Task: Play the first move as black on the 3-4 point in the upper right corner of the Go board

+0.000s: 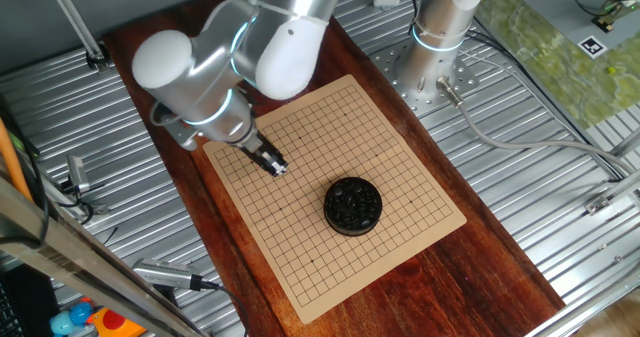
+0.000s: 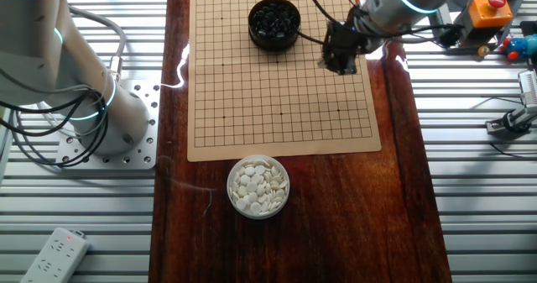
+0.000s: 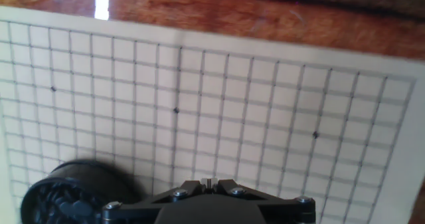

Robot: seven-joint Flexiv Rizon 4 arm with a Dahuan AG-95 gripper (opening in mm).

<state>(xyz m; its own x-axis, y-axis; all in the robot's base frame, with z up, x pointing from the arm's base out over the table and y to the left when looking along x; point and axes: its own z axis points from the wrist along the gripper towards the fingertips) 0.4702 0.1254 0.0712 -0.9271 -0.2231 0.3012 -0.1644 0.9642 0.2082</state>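
Gripper (image 3: 208, 183) over tan gridded board (image 3: 265, 117) (dotted).

Surface (image 2: 403, 191): dark reddish wood plank, glossy, long and narrow, flanked on both sides by ribbed metal decking.

Directly on surface:
- Board (image 2: 281, 107): tan, square, flat, printed with black grid and small dots; fills most of the plank's width, one edge near the plank's end. Also seen in the other fixed view (image 1: 330, 192) and the hand view (image 3: 232, 117).
- Bowl of white stones (image 2: 258, 186): round, just beside the board's edge, apart from it, near mid-plank.

On board, not on bare wood:
- Black bowl (image 1: 352, 206): round, filled with black stones (image 2: 273, 18), near the middle of the board.
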